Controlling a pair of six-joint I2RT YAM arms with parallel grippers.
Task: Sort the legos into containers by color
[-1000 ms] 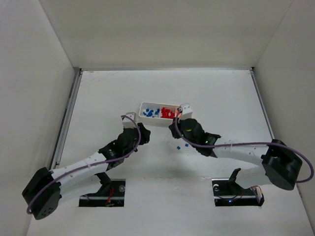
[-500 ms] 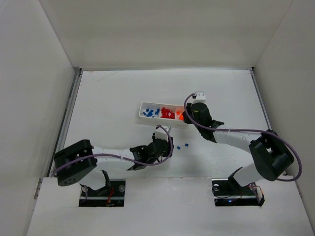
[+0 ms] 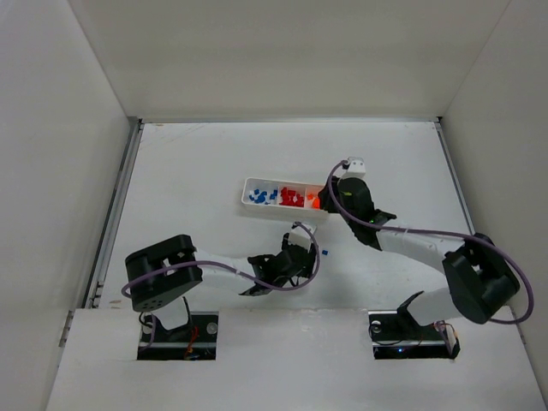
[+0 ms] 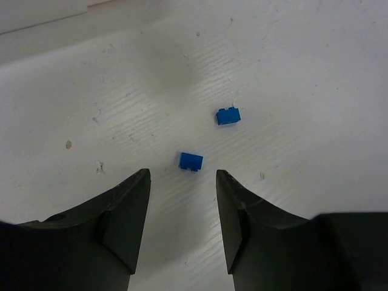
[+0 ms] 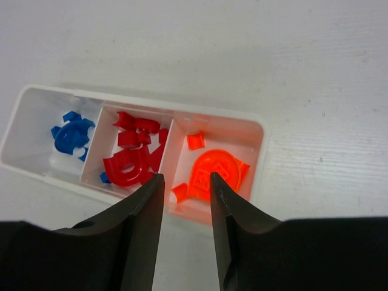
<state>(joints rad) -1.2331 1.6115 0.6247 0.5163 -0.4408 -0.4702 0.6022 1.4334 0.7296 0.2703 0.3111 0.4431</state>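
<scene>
The white three-compartment tray (image 5: 262,130) holds blue bricks (image 5: 71,132) on the left, red bricks (image 5: 128,165) in the middle and orange pieces (image 5: 215,171) on the right. It also shows in the top view (image 3: 248,183). My right gripper (image 5: 186,177) is open and empty, hovering over the near edge of the orange compartment (image 3: 332,207). My left gripper (image 4: 182,176) is open and empty just above the table. Two small blue bricks (image 4: 191,160) (image 4: 227,115) lie loose just ahead of its fingertips. In the top view the left gripper (image 3: 311,255) sits beside one blue brick (image 3: 325,253).
A small blue piece (image 5: 104,177) lies at the near edge of the red compartment. White walls enclose the table on the left, far and right sides. The two arm bases sit at the near edge.
My left arm has swung from left of the tray to the right, across the near table, to the loose blue bricks. My right gripper has moved from below the tray to its orange end.
</scene>
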